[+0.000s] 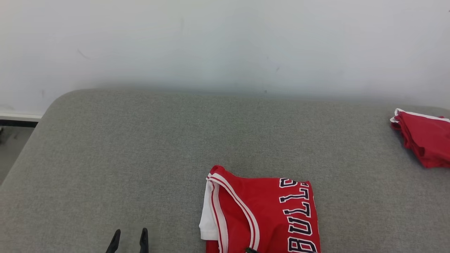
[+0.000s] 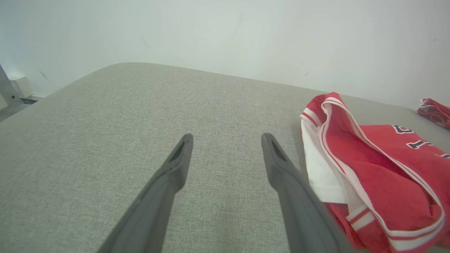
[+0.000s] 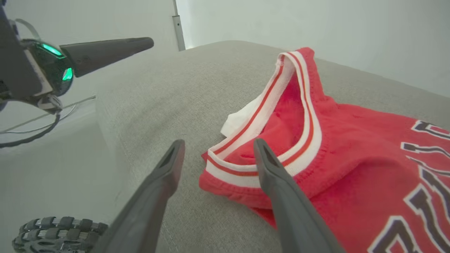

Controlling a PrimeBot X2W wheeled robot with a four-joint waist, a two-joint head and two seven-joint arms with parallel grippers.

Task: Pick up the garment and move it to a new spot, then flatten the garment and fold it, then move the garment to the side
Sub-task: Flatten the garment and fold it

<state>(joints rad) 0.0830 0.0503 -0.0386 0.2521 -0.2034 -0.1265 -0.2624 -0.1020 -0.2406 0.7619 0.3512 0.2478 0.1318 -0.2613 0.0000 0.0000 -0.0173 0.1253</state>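
Observation:
The garment (image 1: 267, 214) is a red jersey with white trim and dark lettering, lying folded on the grey cushion (image 1: 140, 158) near its front edge. My left gripper (image 1: 128, 239) stands open over bare cushion to the jersey's left, with nothing between its fingers (image 2: 226, 140). In the left wrist view the jersey (image 2: 369, 168) lies just right of the right finger. My right gripper (image 3: 218, 142) is open low over the jersey's striped collar edge (image 3: 351, 147). One finger crosses the collar and the other is over bare cushion, neither gripping.
A second red garment (image 1: 423, 137) lies bunched at the cushion's far right edge. A white wall rises behind the cushion. The cushion's left edge drops to the floor, where a knobbly wheel (image 3: 52, 232) shows.

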